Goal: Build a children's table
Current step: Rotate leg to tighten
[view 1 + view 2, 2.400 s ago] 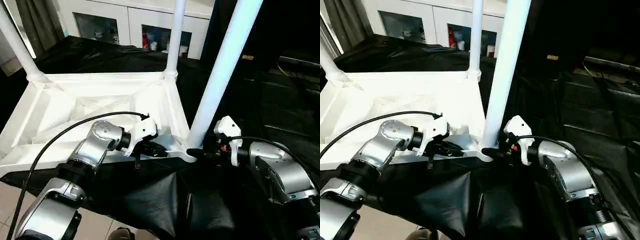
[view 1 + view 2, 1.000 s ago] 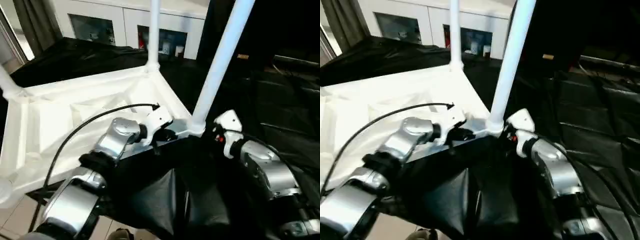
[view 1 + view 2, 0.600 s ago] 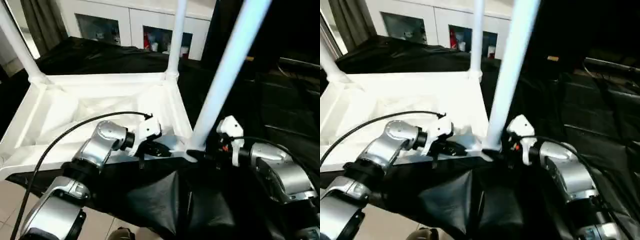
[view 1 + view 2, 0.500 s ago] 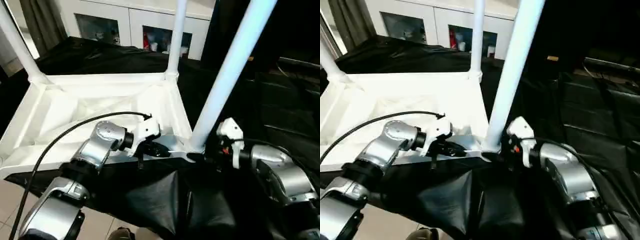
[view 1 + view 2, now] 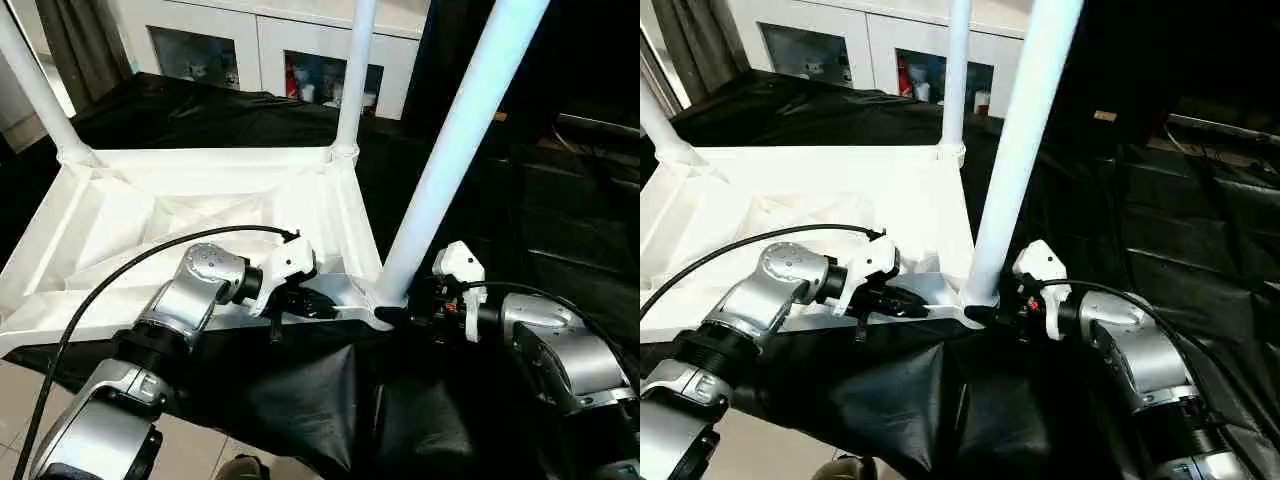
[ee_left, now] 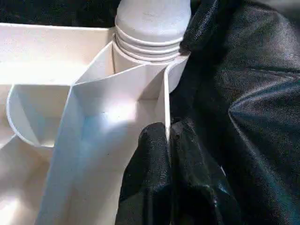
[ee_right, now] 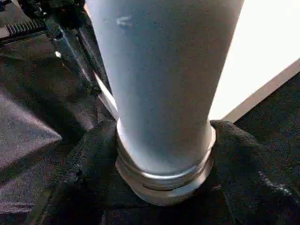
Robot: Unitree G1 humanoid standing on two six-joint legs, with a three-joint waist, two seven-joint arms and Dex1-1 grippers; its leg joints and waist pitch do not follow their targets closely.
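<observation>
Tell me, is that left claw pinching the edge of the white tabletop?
Yes: in the left wrist view the left gripper has its black fingers closed on the thin side wall of the tabletop.

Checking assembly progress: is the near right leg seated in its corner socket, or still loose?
Seated, as far as visible: the leg stands upright with its ribbed base down in the tabletop corner. How firmly it is locked, cannot tell.

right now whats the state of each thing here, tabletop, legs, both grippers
tabletop: upside down on the black cloth, ribbed underside up
near leg: upright, seated in the corner socket
far leg: upright in its corner
left leg: upright in its corner
left gripper: shut on the tabletop's near rim
right gripper: fingers around the near leg's base
</observation>
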